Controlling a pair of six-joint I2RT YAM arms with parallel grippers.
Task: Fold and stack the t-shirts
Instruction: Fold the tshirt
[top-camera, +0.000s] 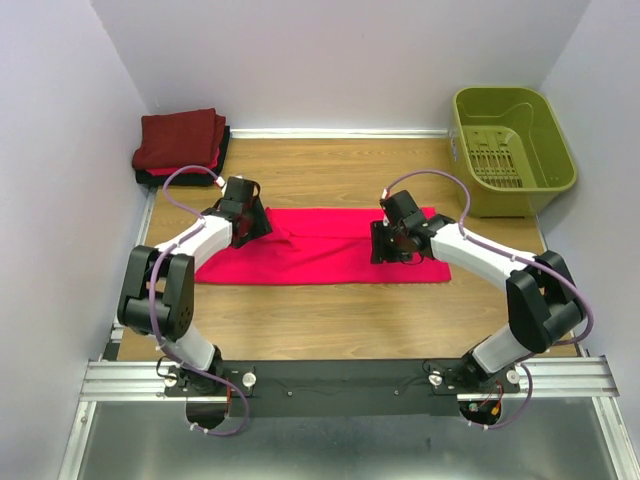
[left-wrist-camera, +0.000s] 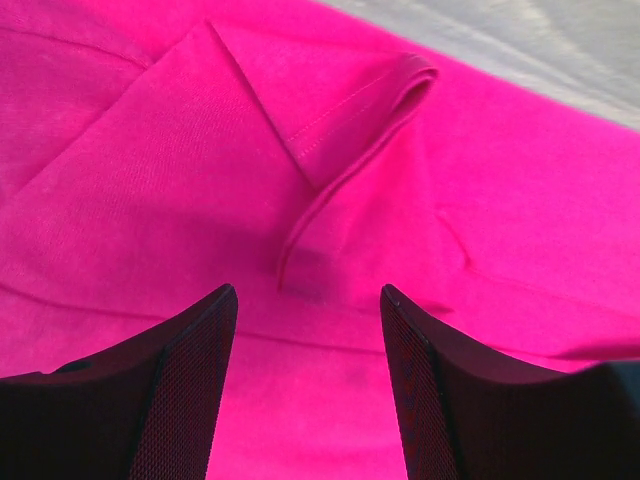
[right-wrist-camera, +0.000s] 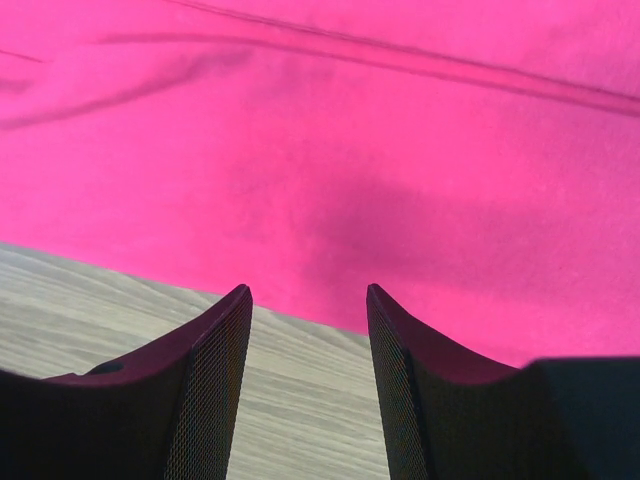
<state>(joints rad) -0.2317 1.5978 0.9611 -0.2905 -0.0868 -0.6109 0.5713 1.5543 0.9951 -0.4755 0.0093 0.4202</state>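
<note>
While both pairs of jaws gape empty, the pink t-shirt lies beneath

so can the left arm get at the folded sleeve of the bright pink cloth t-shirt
Probably yes: the left gripper hangs open just short of the folded pink sleeve, over the bright pink cloth t-shirt, with nothing between them.

Both arms reach out from the near side and bend in toward the middle. The left gripper points down on the left, and the right gripper points down on the right. Both have their fingers apart and hold nothing.
</note>
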